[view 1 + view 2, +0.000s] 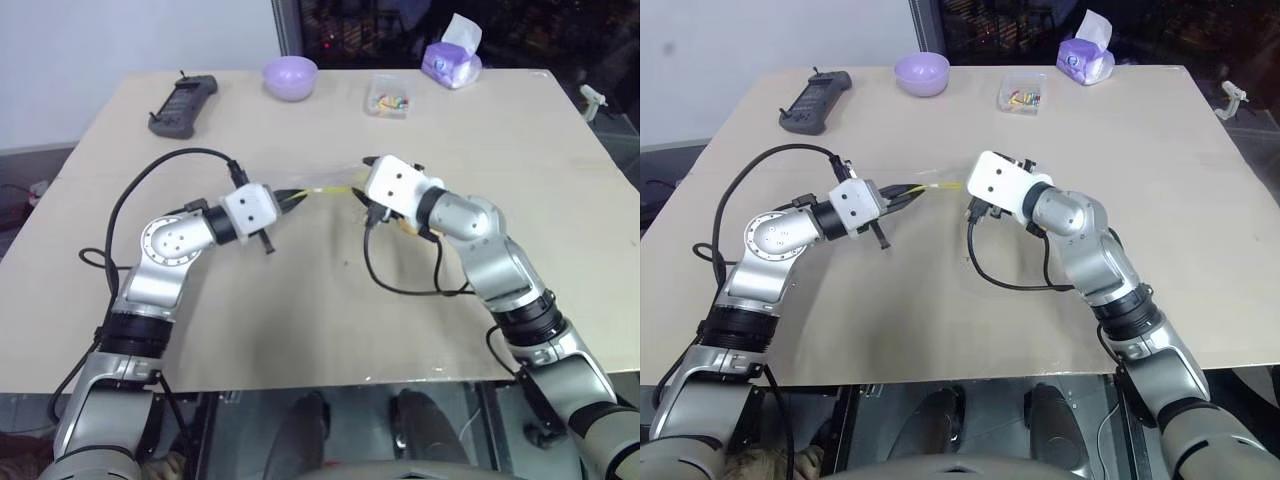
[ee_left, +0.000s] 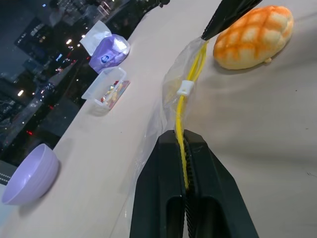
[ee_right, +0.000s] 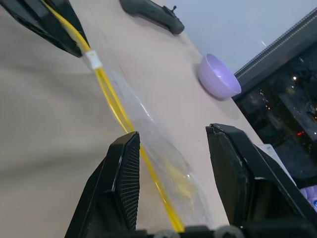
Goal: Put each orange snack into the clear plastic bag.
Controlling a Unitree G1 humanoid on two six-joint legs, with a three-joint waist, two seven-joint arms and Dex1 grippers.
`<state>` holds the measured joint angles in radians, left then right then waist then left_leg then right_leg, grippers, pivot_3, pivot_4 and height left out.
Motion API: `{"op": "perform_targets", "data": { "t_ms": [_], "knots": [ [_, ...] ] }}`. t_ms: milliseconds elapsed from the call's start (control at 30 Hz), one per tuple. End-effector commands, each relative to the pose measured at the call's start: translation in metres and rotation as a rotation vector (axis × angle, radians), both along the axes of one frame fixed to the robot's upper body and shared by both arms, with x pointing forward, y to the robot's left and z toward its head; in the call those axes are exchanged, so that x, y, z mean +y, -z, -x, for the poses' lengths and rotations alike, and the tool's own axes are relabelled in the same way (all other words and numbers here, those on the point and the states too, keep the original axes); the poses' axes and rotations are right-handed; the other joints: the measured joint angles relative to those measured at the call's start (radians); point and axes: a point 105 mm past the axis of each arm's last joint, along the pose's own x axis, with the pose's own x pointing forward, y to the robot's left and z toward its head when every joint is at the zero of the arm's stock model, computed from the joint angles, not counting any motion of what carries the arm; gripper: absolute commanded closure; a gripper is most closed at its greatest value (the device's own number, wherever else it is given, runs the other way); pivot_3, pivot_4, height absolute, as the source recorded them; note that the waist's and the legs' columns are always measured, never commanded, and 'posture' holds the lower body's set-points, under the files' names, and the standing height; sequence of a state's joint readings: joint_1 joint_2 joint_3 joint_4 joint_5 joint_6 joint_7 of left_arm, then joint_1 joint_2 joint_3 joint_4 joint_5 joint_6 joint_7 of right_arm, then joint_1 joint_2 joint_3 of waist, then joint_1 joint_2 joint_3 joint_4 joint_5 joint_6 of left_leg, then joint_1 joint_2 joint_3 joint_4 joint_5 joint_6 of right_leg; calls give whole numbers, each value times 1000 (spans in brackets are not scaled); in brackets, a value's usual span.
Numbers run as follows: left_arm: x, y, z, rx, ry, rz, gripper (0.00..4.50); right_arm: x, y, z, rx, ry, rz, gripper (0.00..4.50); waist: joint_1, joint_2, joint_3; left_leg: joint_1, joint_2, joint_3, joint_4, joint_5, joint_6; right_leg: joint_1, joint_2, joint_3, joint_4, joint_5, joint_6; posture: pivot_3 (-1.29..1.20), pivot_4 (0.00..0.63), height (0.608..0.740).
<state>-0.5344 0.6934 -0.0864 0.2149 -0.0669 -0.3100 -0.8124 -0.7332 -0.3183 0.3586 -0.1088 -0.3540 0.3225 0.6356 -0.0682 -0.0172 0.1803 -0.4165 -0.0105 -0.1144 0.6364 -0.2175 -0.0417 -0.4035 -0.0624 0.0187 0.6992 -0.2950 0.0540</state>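
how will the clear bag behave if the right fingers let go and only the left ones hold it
The clear plastic bag looks thin and crinkled, so it would probably sag and droop from the left gripper. Its yellow strip looks slightly stiffer and may hold a line. It likely weighs very little and could slip between smooth fingers.

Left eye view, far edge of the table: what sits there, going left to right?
Black handheld controller → lilac bowl → small clear box of coloured bits → purple tissue pack → small white object at the table's far right edge.
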Motion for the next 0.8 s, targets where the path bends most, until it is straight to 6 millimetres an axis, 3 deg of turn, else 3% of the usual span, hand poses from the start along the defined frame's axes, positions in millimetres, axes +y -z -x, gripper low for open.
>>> {"op": "perform_targets", "data": {
  "t_ms": [33,800],
  "knots": [
    [-1,-14,4,-52,7,-3,4500,11,-16,8,-71,-55,12,2181,0,0,0,0,0,0,0,0,0,0,0,0,0,0,0,0,150,718],
    [-12,-12,18,-59,63,-24,4500,18,-6,2,-14,-47,5,2181,0,0,0,0,0,0,0,0,-1,0,0,0,0,0,0,0,150,718]
  ]
}}
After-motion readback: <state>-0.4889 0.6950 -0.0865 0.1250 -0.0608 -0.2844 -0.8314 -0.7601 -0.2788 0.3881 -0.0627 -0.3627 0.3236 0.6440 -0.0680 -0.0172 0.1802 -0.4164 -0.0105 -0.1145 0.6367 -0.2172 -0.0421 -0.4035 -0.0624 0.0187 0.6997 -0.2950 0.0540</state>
